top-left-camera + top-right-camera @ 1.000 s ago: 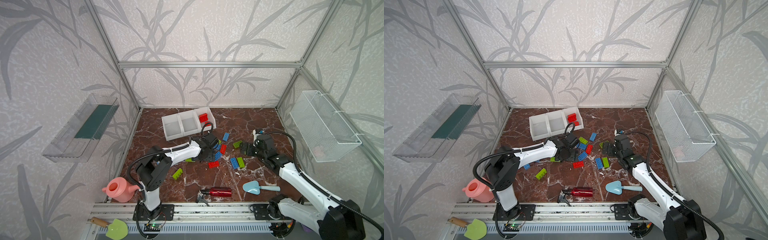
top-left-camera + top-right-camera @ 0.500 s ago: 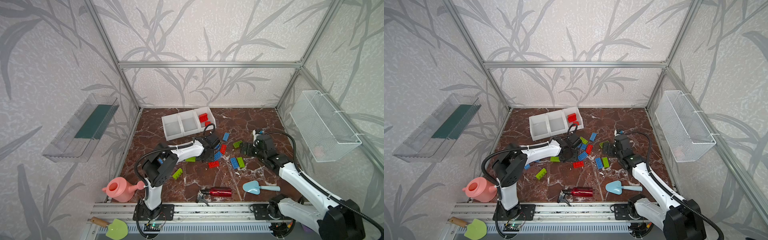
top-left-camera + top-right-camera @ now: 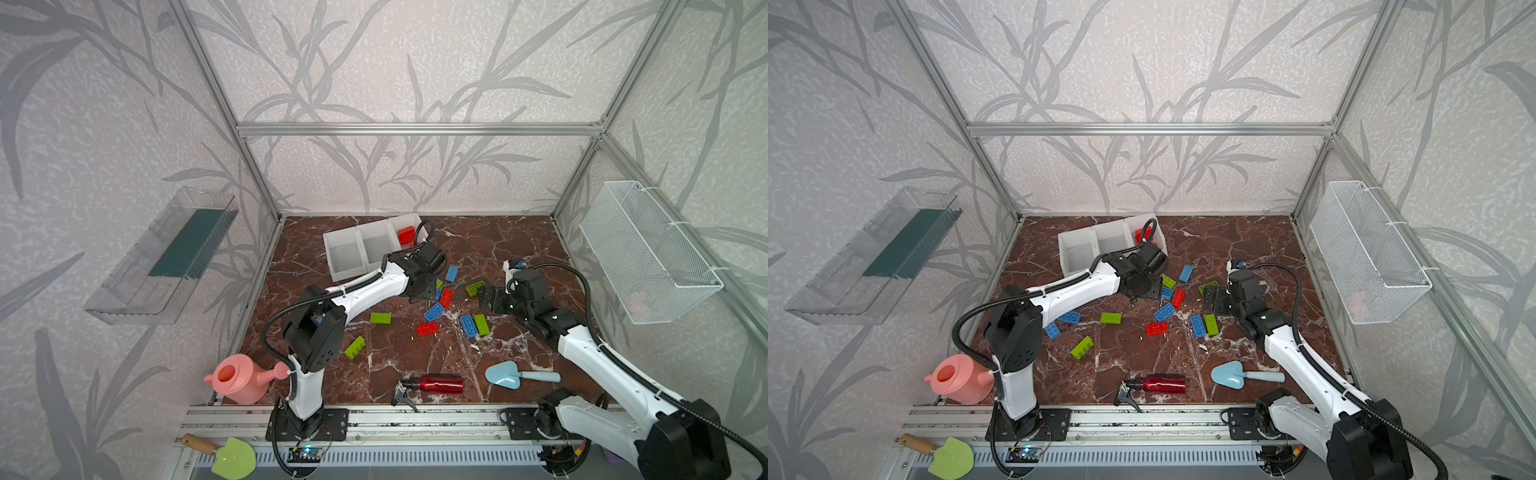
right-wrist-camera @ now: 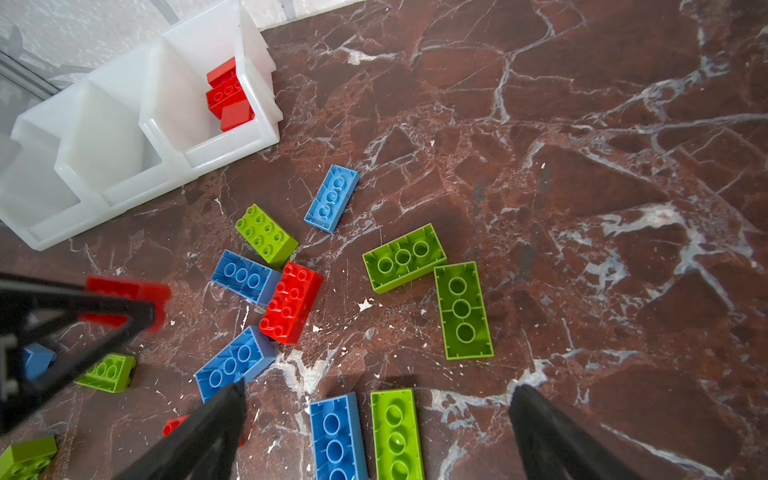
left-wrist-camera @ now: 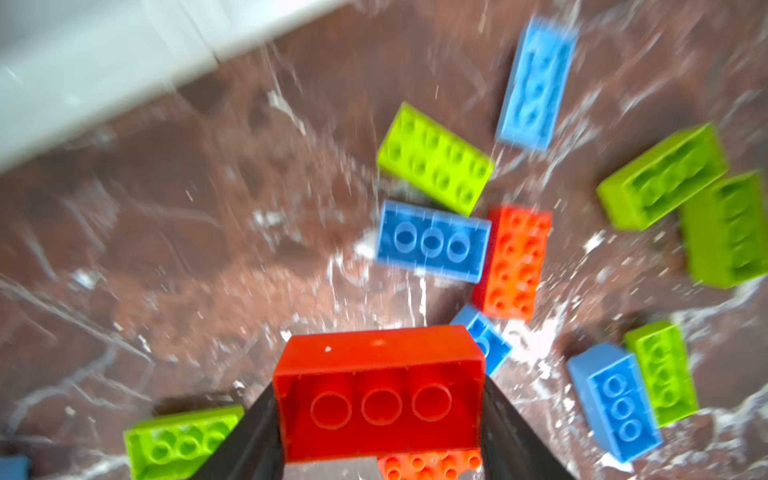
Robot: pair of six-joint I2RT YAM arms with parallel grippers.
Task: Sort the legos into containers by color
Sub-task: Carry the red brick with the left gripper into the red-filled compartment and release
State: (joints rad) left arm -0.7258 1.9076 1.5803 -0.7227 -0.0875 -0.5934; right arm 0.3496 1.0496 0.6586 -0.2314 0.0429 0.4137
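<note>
My left gripper (image 5: 380, 409) is shut on a red lego (image 5: 378, 395), gripped by its two ends, hollow underside toward the camera, lifted clear of the floor. In a top view this gripper (image 3: 423, 287) hangs in front of the containers (image 3: 347, 255), three joined white bins. The rightmost bin holds red legos (image 4: 228, 95); the other two look empty. Loose red, blue and green legos lie scattered on the floor. My right gripper (image 4: 380, 392) stands open above a blue lego (image 4: 336, 436) and a green lego (image 4: 395, 432) lying side by side.
Near the front edge are a pink watering can (image 3: 239, 380), a red bottle (image 3: 436, 383) and a blue trowel (image 3: 511, 374). A wire-mesh basket (image 3: 648, 253) hangs on the right wall and a clear tray (image 3: 166, 257) on the left wall.
My left gripper's jaws have closed on the red lego and the arm has swung slightly toward the bins. The right arm has not moved.
</note>
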